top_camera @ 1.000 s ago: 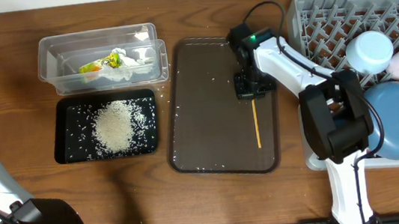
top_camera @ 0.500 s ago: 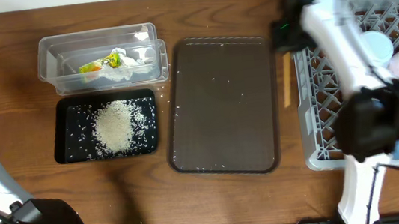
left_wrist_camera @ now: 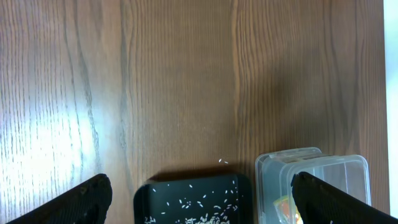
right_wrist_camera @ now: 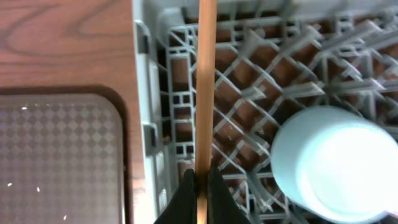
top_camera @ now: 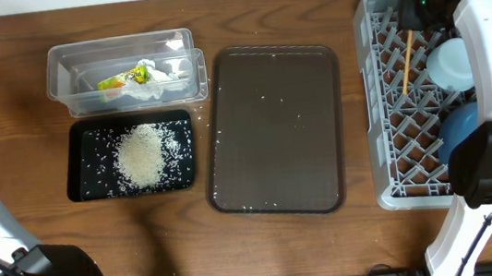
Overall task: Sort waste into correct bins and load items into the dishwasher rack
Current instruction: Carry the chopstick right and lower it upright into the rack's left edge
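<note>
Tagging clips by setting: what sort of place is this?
Likely a robot bench staged as a kitchen clean-up station: wooden table, grey dishwasher rack, clear tub and black tray for waste, white robot arm.

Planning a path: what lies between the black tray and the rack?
The brown tray, as the overhead view shows.

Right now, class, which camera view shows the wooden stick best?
The right wrist view: the stick runs up the frame's middle, pinched in the right gripper above the rack. Overhead shows it only as a thin sliver over the rack. The left wrist view misses it.
</note>
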You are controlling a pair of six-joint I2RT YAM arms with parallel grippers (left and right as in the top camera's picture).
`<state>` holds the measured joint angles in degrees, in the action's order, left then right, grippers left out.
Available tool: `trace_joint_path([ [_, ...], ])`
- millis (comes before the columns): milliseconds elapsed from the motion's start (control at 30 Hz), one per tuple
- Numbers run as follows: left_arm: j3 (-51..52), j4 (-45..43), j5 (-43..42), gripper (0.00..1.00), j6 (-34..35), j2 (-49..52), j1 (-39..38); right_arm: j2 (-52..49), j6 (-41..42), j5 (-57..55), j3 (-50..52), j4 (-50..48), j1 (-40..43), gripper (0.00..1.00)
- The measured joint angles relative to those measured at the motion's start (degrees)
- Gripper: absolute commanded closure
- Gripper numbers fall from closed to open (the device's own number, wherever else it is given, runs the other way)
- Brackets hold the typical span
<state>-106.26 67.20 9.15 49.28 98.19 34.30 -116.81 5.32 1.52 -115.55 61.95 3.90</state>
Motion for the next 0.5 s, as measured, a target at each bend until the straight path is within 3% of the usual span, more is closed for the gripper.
trace_joint_path([
  [100,0.0,0.0,0.0,0.06,0.0,0.0,0.0,0.0,-0.7,1.6,2.2,-2.4,-0.1,0.93],
  [167,0.0,0.0,0.0,0.06,0.0,0.0,0.0,0.0,-1.2,2.7,4.0,-4.4,-0.1,0.83],
  [300,0.0,0.0,0.0,0.06,0.0,0.0,0.0,0.0,-1.7,4.0,7.0,-6.6,-0.1,0.53],
  [500,0.0,0.0,0.0,0.06,0.0,0.0,0.0,0.0,-1.8,5.0,8.4,-6.5,-0.1,0.46],
])
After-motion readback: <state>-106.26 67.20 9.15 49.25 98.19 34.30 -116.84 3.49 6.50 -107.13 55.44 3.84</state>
